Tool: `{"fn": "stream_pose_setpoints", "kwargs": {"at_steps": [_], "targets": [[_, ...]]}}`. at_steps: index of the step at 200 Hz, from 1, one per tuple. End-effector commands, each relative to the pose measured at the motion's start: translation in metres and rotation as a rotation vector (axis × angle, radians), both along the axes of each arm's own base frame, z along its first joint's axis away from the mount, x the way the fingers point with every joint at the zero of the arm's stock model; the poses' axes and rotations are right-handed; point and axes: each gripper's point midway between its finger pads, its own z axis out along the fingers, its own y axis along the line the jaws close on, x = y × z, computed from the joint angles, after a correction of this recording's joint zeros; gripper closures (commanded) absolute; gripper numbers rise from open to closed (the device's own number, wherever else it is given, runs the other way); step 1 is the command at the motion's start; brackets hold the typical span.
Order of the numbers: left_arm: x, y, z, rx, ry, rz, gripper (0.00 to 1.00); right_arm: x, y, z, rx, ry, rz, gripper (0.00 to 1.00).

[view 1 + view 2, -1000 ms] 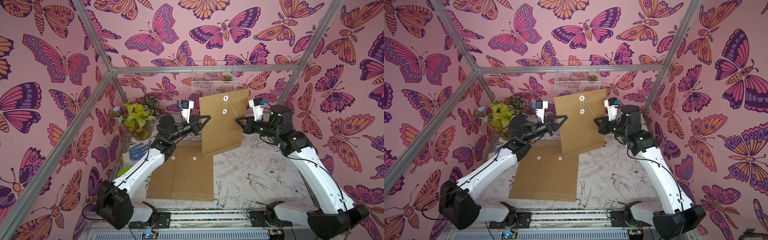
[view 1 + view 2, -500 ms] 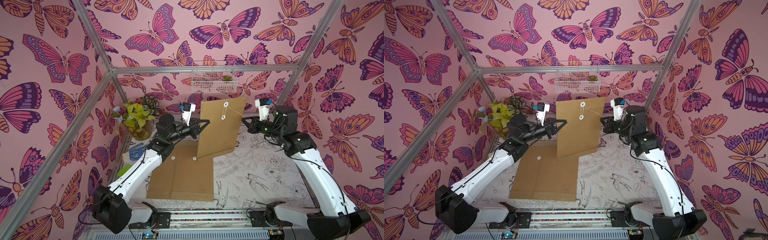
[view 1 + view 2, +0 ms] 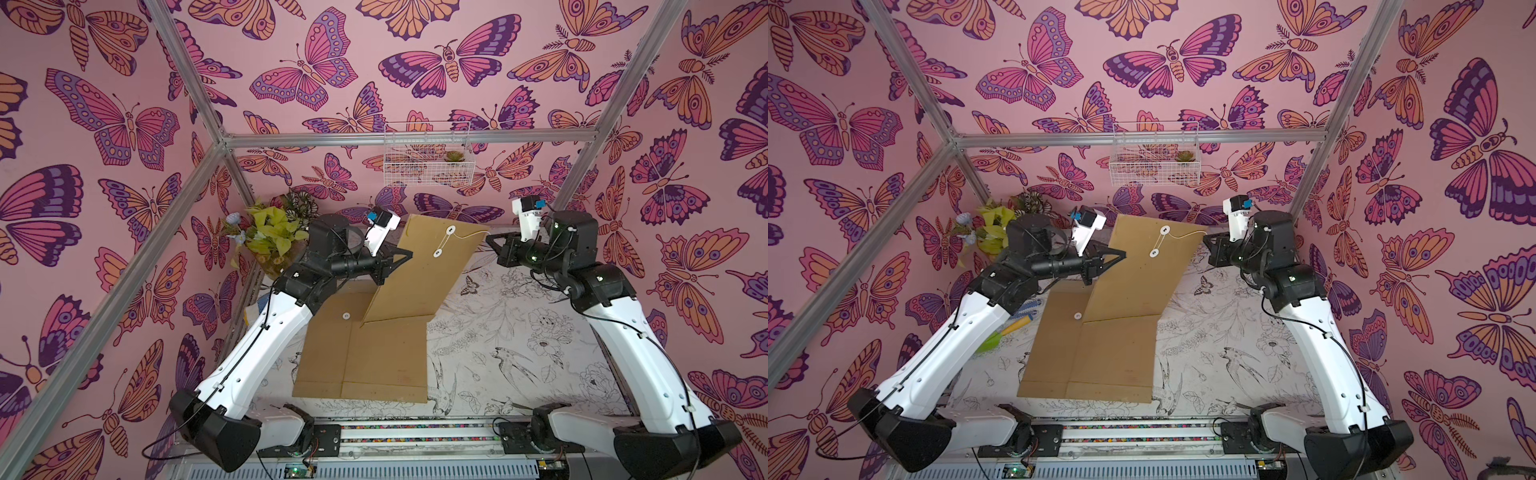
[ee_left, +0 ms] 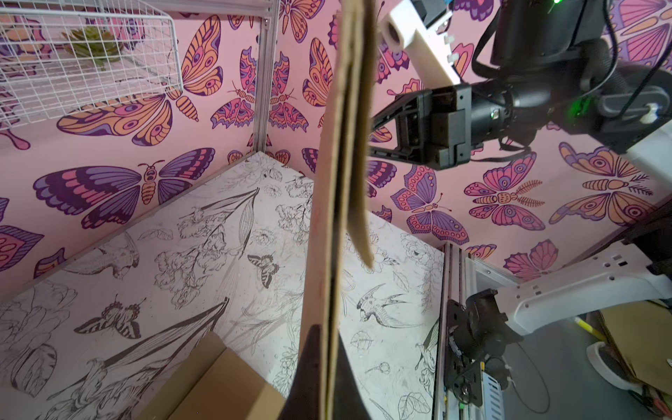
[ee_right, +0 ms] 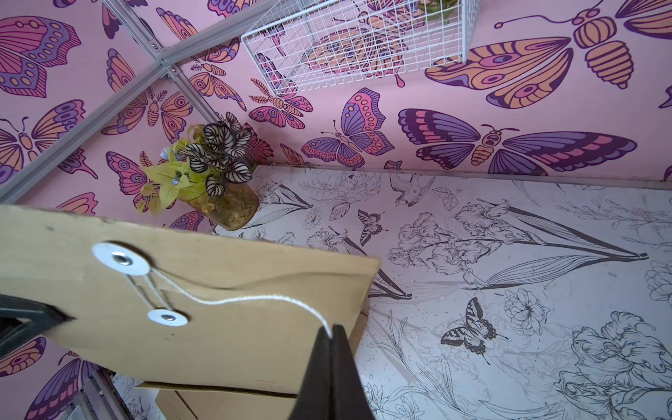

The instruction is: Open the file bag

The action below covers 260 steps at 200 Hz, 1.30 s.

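The file bag (image 3: 419, 270) now leans flatter (left tool (image 3: 409, 253) clamping its edge, right tool (image 3: 488, 239) pinching the string (image 5: 254, 299)).

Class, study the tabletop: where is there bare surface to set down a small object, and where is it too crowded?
Bare: the printed mat between the flat file bags and the right arm. Crowded: the left side, with the plant jar, small tools under the left arm, and the lifted file bag hanging over the far middle.
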Motion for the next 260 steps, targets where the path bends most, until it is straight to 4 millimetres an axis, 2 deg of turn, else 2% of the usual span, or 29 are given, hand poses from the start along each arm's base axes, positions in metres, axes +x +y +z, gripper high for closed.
{"fn": "stream_pose_setpoints", "kwargs": {"at_steps": [1,45,116,196,260], "targets": [[-0.008,0.011,-0.014,0.103,0.0,0.001,1.0,-0.001,-0.006,0.017,-0.013,-0.047,-0.018,1.0],[-0.015,0.01,-0.025,0.179,-0.004,-0.023,1.0,-0.002,-0.006,0.02,-0.015,-0.051,-0.011,1.0],[-0.024,-0.003,-0.04,0.301,-0.036,-0.064,1.0,-0.004,-0.007,0.03,-0.014,-0.083,-0.007,1.0],[-0.025,-0.01,-0.046,0.357,-0.057,-0.071,1.0,-0.015,-0.003,0.058,0.026,-0.177,0.026,1.0],[-0.024,-0.016,-0.05,0.378,-0.063,-0.074,1.0,-0.031,0.026,0.073,0.111,-0.19,0.22,1.0]]}}
